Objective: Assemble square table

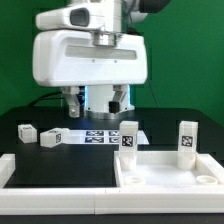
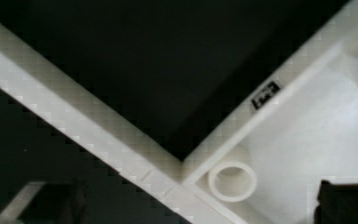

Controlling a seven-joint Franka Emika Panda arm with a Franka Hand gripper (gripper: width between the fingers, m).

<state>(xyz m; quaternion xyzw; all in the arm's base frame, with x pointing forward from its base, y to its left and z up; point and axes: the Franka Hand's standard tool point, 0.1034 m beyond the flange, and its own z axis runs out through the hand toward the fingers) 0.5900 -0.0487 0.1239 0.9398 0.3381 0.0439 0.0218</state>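
Gripper (image 1: 95, 108) hanging over the worktable's (image 1: 158, 128) near side, fingers apart.
Two legs (image 1: 128, 140) (image 1: 186, 140) are standing upright on the tabletop (image 1: 165, 186) at the far corners, exterior view's right.

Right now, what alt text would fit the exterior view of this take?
A white arm holds its open end effector over the near side of a black table. At the view's right, a tray-like tabletop carries two upright legs at its far corners; two loose legs lie at the left, beside the marker board.
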